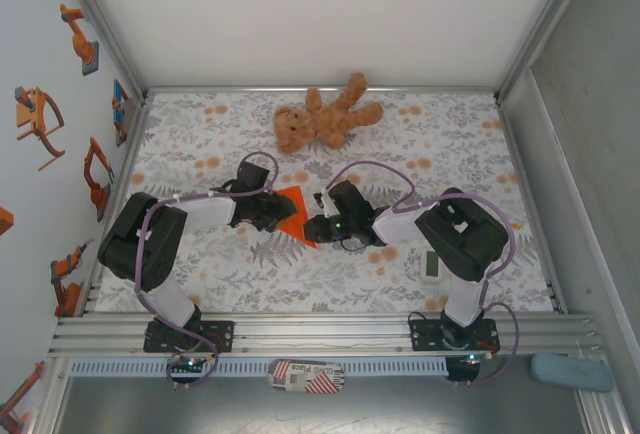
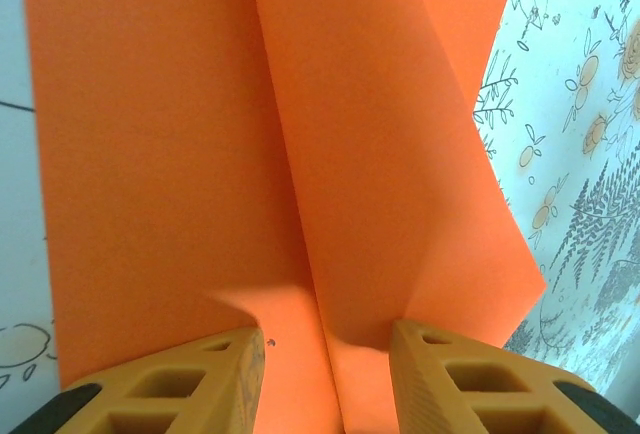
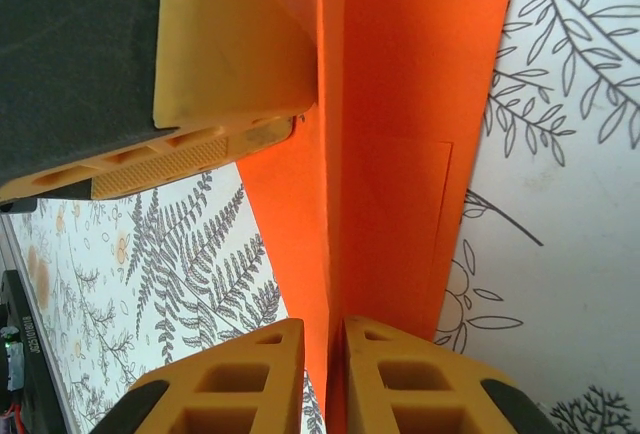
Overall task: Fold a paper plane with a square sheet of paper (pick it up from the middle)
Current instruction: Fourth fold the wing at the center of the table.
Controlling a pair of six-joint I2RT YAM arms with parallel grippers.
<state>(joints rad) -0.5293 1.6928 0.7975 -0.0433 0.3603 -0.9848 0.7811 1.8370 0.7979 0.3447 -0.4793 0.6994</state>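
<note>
Teddy bear [image 1: 322, 119] blocks far middle; white gadget [image 1: 432, 265] near right

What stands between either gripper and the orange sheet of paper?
Nothing visible does. The left gripper straddles the square sheet of paper, which runs up between its fingers. The right gripper has its fingers close on either side of the raised crease. The teddy bear lies farther back, apart from both.
</note>
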